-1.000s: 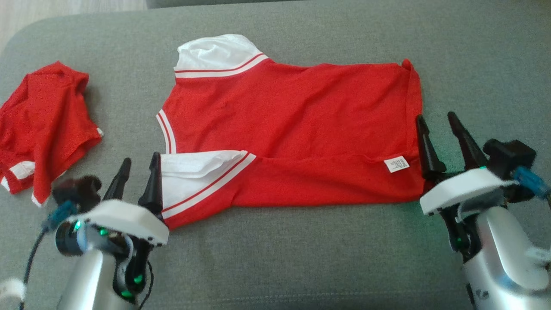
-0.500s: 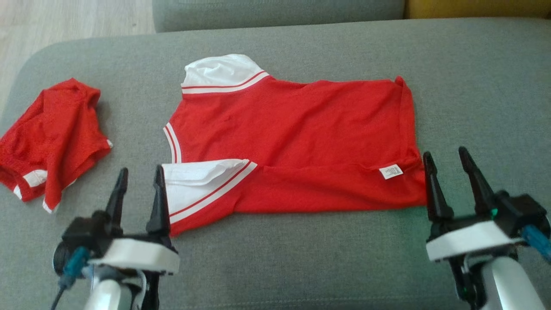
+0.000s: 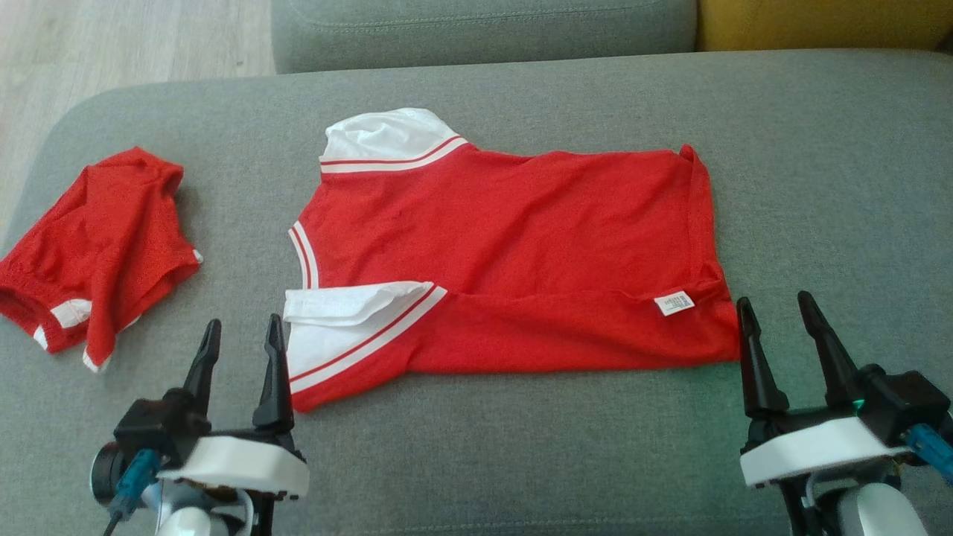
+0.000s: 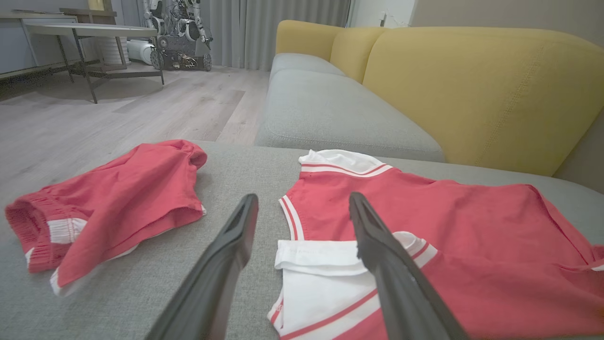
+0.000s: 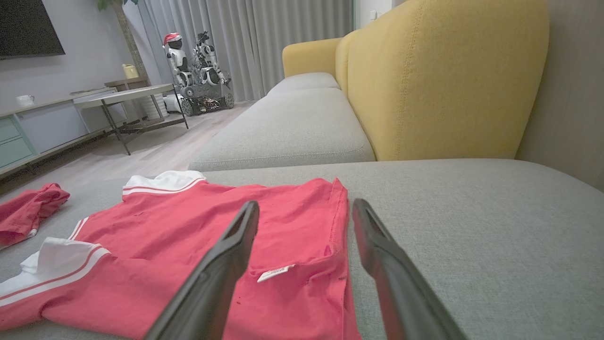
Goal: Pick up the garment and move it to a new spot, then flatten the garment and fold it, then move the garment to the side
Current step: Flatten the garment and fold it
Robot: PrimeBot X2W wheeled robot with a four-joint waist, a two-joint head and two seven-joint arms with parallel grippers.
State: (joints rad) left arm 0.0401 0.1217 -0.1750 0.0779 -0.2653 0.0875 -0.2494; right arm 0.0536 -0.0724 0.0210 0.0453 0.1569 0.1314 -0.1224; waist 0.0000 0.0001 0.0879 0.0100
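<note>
The garment (image 3: 506, 253) is a red shirt with white, red-striped sleeves, lying spread on the grey cushion (image 3: 476, 447) with its near long edge folded over and a white label (image 3: 674, 303) showing. It also lies ahead in the left wrist view (image 4: 424, 236) and the right wrist view (image 5: 212, 236). My left gripper (image 3: 240, 335) is open, just off the near white sleeve (image 3: 342, 327). My right gripper (image 3: 778, 313) is open beside the hem corner, holding nothing.
A crumpled pair of red shorts (image 3: 97, 246) lies at the cushion's left end, near the rounded edge and wooden floor (image 3: 112, 45). Another grey cushion (image 3: 484, 30) and a yellow backrest (image 5: 448, 80) lie beyond. Bare cushion stretches right of the shirt.
Both grippers have drawn back toward me, off the shirt's near edge. The camera has tilted, so the whole scene sits lower. The shirt lies as before.
</note>
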